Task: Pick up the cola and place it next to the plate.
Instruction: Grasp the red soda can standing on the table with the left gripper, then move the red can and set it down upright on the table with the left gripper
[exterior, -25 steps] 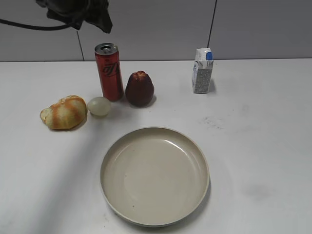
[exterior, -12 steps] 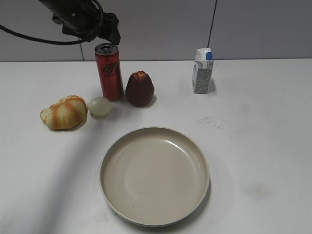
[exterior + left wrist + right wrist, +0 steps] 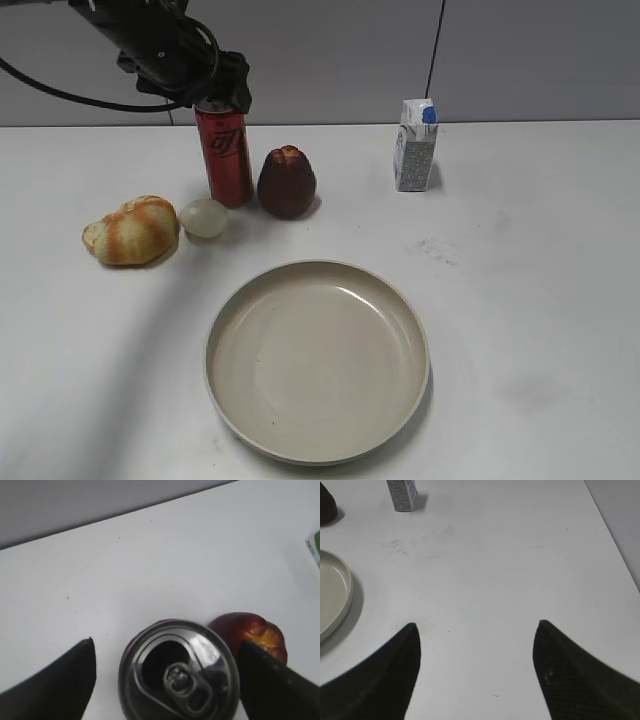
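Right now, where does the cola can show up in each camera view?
Exterior view: cola upper left, upright under the left end effector.
Left wrist view: its silver top at bottom centre, between the open fingers.
Right wrist view: not visible.
Shared landmark: dark red fruit beside the can.

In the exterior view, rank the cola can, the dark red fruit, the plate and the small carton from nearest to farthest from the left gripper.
1. Cola can, directly under the left gripper.
2. Dark red fruit, just right of the can.
3. Small carton, far right, and the plate, front centre: too close to call.
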Action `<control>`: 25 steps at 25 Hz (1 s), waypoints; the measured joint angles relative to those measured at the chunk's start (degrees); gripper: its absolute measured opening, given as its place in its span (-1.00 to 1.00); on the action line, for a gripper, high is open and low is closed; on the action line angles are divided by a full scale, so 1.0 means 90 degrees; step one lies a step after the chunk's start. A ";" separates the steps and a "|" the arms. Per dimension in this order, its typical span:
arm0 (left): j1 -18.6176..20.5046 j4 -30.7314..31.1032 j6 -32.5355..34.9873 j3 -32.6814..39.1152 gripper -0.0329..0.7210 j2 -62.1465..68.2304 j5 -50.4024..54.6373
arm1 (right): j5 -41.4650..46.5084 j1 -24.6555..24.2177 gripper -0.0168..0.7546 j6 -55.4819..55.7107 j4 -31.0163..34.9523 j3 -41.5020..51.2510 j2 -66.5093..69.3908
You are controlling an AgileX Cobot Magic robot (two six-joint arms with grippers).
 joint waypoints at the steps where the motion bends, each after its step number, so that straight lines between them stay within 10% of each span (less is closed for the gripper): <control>1: 0.0000 -0.0006 0.0000 0.0000 0.85 0.0052 -0.0025 | 0.0000 0.0000 0.43 0.0000 0.0000 0.0000 0.0000; 14: -0.0202 0.0209 0.0007 0.0000 0.41 0.0237 -0.0285 | 0.0000 0.0000 0.43 0.0000 0.0000 0.0000 0.0000; 25: -0.0270 0.0673 0.0007 0.0006 0.41 0.0060 -0.0246 | 0.0000 0.0000 0.43 0.0000 0.0000 0.0000 0.0000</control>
